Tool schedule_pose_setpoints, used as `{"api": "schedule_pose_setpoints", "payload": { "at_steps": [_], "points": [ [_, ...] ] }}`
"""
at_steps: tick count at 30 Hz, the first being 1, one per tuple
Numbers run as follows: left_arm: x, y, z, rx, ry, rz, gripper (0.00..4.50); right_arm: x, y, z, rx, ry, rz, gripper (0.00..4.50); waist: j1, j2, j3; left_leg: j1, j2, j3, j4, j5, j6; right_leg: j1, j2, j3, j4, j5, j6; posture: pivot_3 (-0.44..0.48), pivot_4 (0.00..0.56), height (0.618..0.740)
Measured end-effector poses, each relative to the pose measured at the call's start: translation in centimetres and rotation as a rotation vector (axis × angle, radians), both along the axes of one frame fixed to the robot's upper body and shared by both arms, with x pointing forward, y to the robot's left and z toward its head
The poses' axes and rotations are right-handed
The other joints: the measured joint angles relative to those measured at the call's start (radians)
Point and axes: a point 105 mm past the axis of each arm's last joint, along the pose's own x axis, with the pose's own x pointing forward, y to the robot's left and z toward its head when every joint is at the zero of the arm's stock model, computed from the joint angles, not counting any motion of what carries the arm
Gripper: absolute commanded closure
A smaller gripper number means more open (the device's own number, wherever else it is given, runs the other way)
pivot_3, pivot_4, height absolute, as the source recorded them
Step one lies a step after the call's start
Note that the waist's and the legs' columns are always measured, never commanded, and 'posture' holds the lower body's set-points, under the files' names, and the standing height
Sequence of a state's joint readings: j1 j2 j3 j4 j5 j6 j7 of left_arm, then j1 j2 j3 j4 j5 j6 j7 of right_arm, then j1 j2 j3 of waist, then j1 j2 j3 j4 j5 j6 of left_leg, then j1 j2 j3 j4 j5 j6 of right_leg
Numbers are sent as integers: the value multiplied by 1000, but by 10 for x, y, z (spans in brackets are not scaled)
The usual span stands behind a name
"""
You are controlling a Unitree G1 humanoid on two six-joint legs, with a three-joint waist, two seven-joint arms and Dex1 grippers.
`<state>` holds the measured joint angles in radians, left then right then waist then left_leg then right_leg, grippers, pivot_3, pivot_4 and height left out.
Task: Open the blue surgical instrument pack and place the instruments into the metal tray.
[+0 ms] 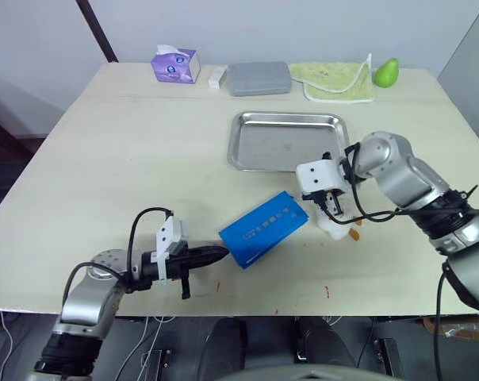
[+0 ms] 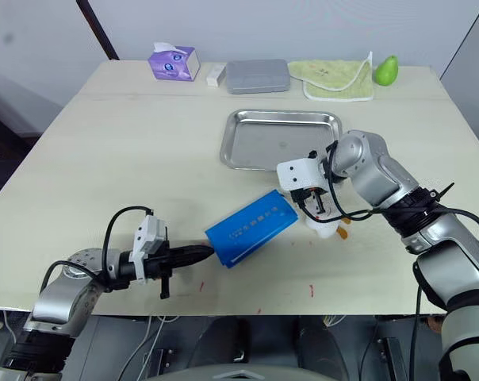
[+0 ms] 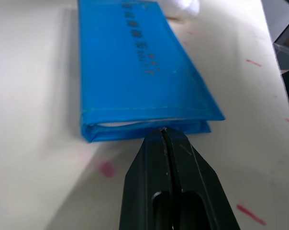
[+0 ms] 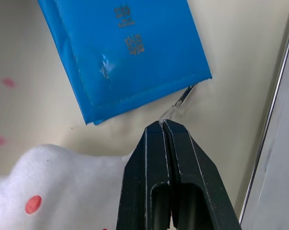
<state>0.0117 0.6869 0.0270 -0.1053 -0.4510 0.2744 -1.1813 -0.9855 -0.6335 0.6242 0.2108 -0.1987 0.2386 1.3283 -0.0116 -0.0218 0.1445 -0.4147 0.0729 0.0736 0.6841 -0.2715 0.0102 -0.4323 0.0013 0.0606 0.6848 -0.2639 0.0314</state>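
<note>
Fingers of my left gripper [image 1: 216,255] are pressed together, holding nothing, with the tips at the near left end of the blue surgical instrument pack [image 1: 264,228]. My right gripper [image 1: 332,208] is also closed and empty, just beside the pack's far right end. Folded pack lies flat on the tabletop [image 1: 144,151], near the metal tray [image 1: 287,140].

Both arms were built of rounded silver-grey metal segments joined by black collars, with loose black cables looping outside them. Each wrist carried a white boxy camera mount. The left gripper [image 1: 212,255] and the right gripper [image 1: 331,208] ended in glossy black fingers, tapered like a beak, with a recessed slot along each.
</note>
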Motion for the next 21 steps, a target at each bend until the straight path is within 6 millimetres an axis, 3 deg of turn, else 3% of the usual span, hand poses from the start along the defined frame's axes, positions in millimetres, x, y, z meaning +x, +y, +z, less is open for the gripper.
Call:
{"api": "schedule_pose_setpoints", "payload": {
  "at_steps": [11,15,21],
  "points": [
    [4,-4,-2,4,-18,18,4487,6,1,-22,-106,0,43,4500,-1,0,0,0,0,0,0,0,0,0,0,0,1,0,0,0,150,736],
    [9,-6,-1,7,-31,20,4487,-3,13,-24,-94,12,92,4500,0,0,0,0,0,0,0,0,0,0,0,0,1,0,0,0,150,736],
    [15,-4,-1,20,-37,20,4487,-13,7,-27,-68,44,68,4500,3,0,0,0,0,0,0,0,0,0,-1,-1,2,0,-1,0,150,736]
  ]
}}
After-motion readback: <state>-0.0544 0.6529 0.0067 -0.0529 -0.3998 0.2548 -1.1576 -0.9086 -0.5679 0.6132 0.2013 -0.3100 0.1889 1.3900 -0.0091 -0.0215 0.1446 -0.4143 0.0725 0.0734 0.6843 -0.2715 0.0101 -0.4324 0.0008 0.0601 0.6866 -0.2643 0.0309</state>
